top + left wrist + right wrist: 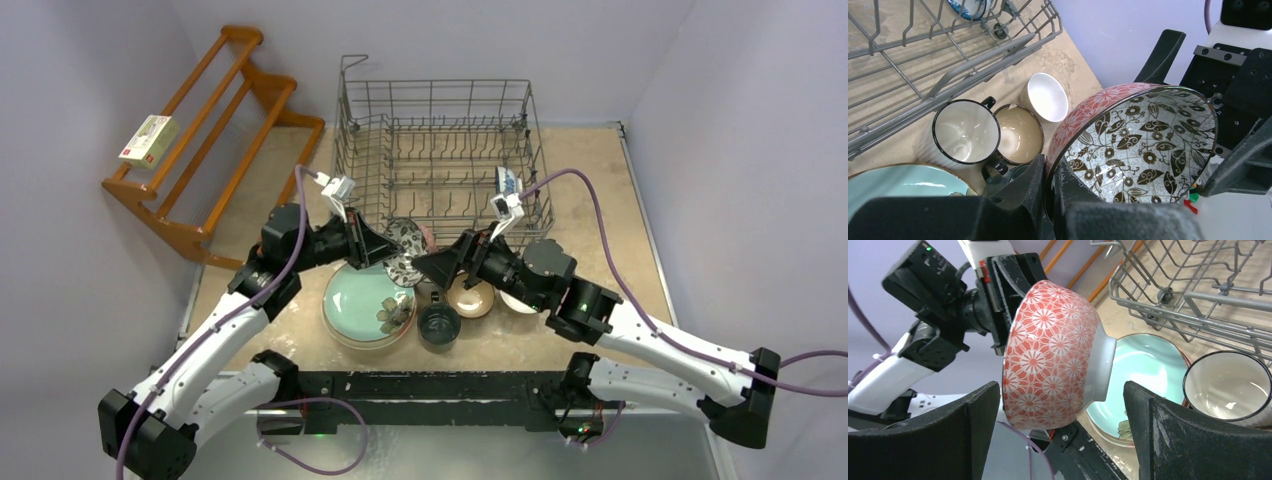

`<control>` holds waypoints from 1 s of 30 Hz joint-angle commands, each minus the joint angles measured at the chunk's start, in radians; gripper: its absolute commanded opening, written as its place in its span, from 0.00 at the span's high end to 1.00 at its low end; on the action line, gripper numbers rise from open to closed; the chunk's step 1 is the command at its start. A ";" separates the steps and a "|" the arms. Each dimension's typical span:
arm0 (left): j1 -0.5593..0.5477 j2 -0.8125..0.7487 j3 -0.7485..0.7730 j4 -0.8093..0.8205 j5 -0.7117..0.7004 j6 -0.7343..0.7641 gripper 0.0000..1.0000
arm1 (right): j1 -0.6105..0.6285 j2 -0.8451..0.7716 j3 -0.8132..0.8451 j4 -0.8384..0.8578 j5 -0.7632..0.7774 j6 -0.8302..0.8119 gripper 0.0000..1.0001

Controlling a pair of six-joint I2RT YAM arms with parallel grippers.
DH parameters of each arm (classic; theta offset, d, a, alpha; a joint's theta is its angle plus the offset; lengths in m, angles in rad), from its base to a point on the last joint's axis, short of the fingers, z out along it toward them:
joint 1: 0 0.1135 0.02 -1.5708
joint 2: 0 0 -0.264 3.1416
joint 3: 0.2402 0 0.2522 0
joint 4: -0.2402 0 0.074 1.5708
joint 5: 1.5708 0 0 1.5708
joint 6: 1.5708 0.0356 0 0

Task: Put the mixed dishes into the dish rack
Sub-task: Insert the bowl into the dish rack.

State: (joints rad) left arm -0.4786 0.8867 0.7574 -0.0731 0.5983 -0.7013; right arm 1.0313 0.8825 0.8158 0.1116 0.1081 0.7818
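1. patterned bowl [1053, 355]: off the counter [600, 170], tipped on its side in the air. in the top view it hangs at 6 o'clock of the dish rack [437, 88], over the other dishes.
2. left gripper [1049, 175]: fingers pinching the bowl's rim only. this is a thin hold on glazed ceramic, so a jolt could pivot or slide the bowl out.
3. right gripper [1060, 390]: fingers spread wide, one on the mouth side and one on the foot side of the bowl, neither seen pressing it. judged step: handover.
4. risk, timing: if the left lets go before the right has closed, the bowl drops toward the mint plate [360, 295], white mug [966, 131] and dark teal mug [438, 322] grouped below. chipping is likely.
5. risk, seat: a squeeze across the curved wall and foot, if off-centre, could push the bowl out sideways.
6. risk, route: the rack's near wall stands tall at 12 o'clock of the bowl, and a low carry would strike the wire.
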 commanded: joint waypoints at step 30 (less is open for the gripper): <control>0.006 -0.066 -0.042 0.233 0.011 -0.088 1.00 | -0.003 0.004 0.007 0.206 -0.055 0.019 0.33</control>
State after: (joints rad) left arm -0.4778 0.8375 0.7097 0.0666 0.6086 -0.7849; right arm 1.0283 0.8902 0.8093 0.2420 0.0517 0.8040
